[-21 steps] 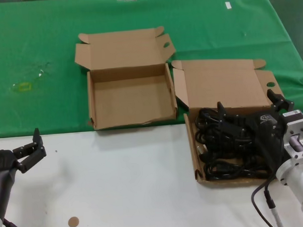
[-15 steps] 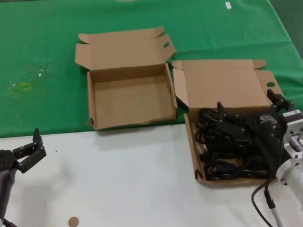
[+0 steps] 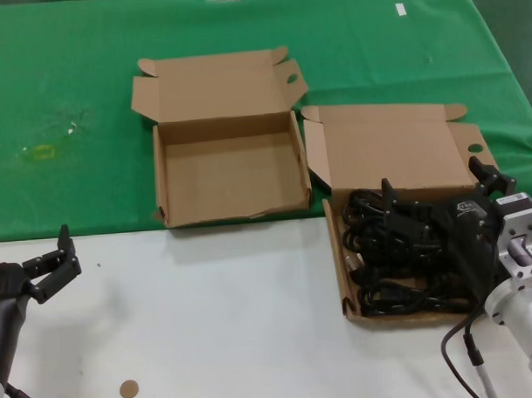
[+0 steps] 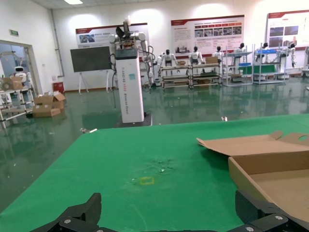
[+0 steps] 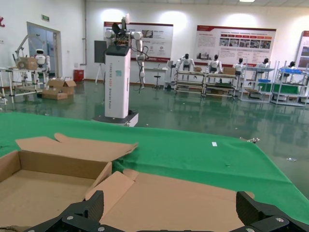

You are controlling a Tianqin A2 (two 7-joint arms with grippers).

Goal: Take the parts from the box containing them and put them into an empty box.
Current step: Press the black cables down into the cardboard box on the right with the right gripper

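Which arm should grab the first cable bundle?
Right, probably. The right gripper hangs open directly over the cables in their box; the left gripper sits far off at the table's near-left corner.

Bright, even ceiling lighting, soft shadows inside the boxes [image 3: 230,165], glare on the hall floor [image 5: 193,116].

Black right gripper [image 3: 437,206] with white logo, silver wrist, black cable

Black cables [image 3: 399,255], brown boxes [image 3: 226,178], green cloth [image 3: 70,101].
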